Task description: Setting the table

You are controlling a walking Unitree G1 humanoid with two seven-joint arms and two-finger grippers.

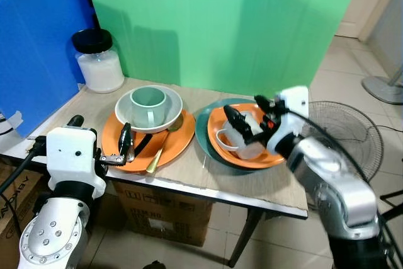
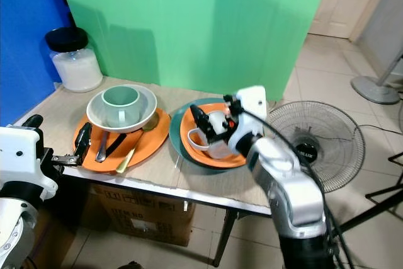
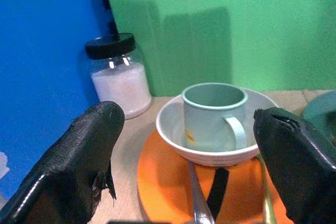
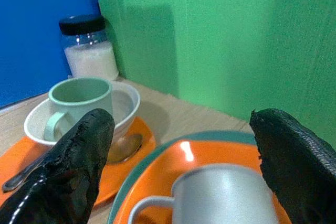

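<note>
- A wooden table (image 1: 189, 174) stands before a green backdrop (image 1: 220, 23), with a blue panel (image 1: 38, 48) at the robot's left.
- On its left part lies a round orange plate (image 1: 179, 143) bearing a white ribbed bowl (image 1: 171, 113); a pale green mug (image 1: 148, 105) stands upright inside the bowl.
- A black-handled utensil (image 1: 141, 145) and a gold spoon (image 1: 165, 142) rest on that plate.
- The left gripper (image 1: 126, 143) hovers at the plate's near edge, fingers spread apart.
- To the right, a second orange plate (image 1: 220, 149) sits on a teal plate (image 1: 201, 131).
- The right gripper (image 1: 242, 124) has its fingers parted above a white mug (image 1: 242, 146) on that plate.
- A glass jar with a black lid (image 1: 98, 61) holds white grains at the far left corner.
</note>
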